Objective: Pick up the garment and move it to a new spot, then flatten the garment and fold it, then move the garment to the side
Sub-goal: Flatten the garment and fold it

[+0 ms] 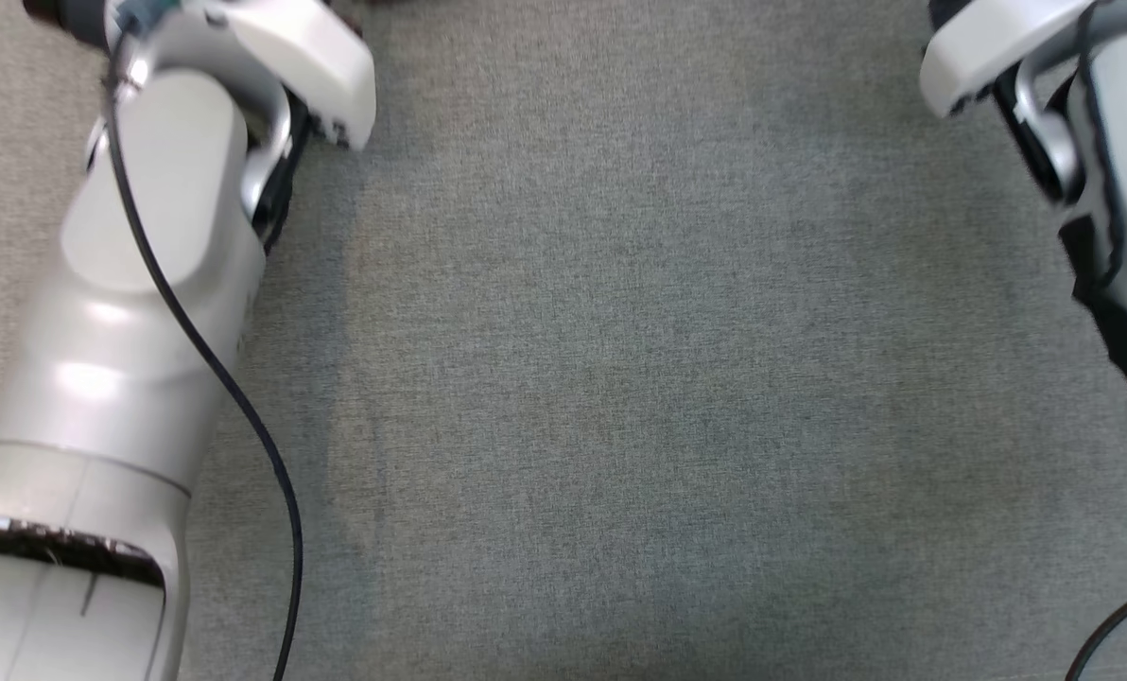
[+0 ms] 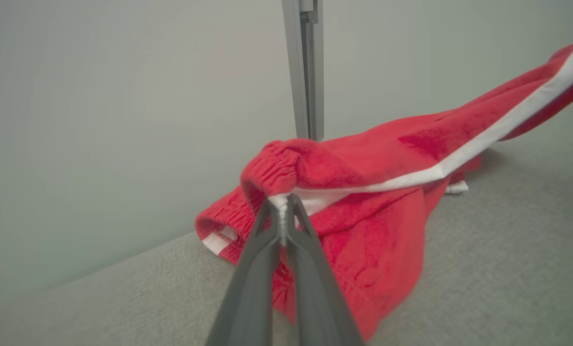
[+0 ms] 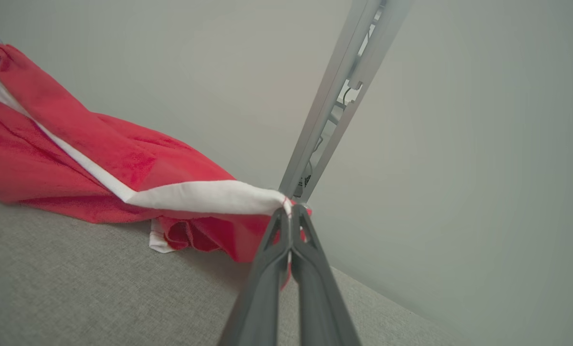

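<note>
1. The left end effector (image 2: 280, 203) has its two dark fingers pressed together, clamped on the red garment (image 2: 363, 158) where the white stripe (image 2: 483, 139) meets the gathered waistband, at the centre of the left wrist frame.
2. The right end effector (image 3: 290, 209) is likewise closed tight, pinching the other end of the white stripe (image 3: 205, 197) of the garment (image 3: 123, 158).
3. The garment is stretched between the two grips, its lower folds resting on the grey worktop (image 2: 507, 264) against a pale wall (image 2: 123, 96), in front of a metal post (image 2: 305, 72).
4. One end of the garment is cut off at the upper right of the left wrist frame.
5. In the head frame, the left forearm (image 1: 138, 284) and the blurred right forearm (image 1: 1117, 142) flank bare worktop (image 1: 620, 378).
</note>
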You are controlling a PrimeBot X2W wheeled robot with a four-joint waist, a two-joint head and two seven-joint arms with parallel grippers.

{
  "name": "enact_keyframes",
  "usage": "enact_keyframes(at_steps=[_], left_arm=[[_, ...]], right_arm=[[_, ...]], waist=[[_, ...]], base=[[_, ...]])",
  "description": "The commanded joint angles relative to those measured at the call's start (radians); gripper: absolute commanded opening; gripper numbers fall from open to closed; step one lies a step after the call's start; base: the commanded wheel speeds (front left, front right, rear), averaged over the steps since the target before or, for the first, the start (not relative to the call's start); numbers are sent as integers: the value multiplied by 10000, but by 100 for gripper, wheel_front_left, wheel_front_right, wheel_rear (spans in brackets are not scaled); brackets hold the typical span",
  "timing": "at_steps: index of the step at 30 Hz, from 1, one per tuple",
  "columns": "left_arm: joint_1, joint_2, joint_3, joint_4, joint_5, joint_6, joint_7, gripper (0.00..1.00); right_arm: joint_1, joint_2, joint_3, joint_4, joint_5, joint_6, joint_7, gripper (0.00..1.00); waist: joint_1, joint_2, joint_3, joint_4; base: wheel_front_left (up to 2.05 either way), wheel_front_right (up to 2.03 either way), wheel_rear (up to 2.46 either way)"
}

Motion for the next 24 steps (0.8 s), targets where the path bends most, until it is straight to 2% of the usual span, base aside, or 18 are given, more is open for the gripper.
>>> enact_keyframes(at_steps=[1,10,16,18,20,24], left_arm=[[255,109,-67,102,161,29,-45,0],[1571,197,-640,723,923,434,-46,0],[2337,89,-1057,1115,1141,364,-47,0],[2827,142,-1391,1199,1381,369,-47,0],[3426,220,-1761,1226,1632,421,-47,0],[3889,259,-1892,1203,1646,448,-47,0]], right_arm=[[229,-47,91,65,70,2,-57,0],[1404,-206,1166,838,493,2,-57,0],[2004,-330,2448,1422,1233,2,-58,0],[2343,-428,3249,1542,1816,2,-58,0],[2825,-517,4500,1622,2734,2,-10,0],[3102,-722,5416,1422,3580,2,105,0]], waist=[[-1,0,-220,23],[-1,0,-1226,128],[-1,0,-1968,259],[-1,0,-2430,287],[-1,0,-3050,337],[-1,0,-3461,371]], base=[[0,0,0],[0,0,0],[0,0,0],[0,0,0],[0,0,0],[0,0,0]])
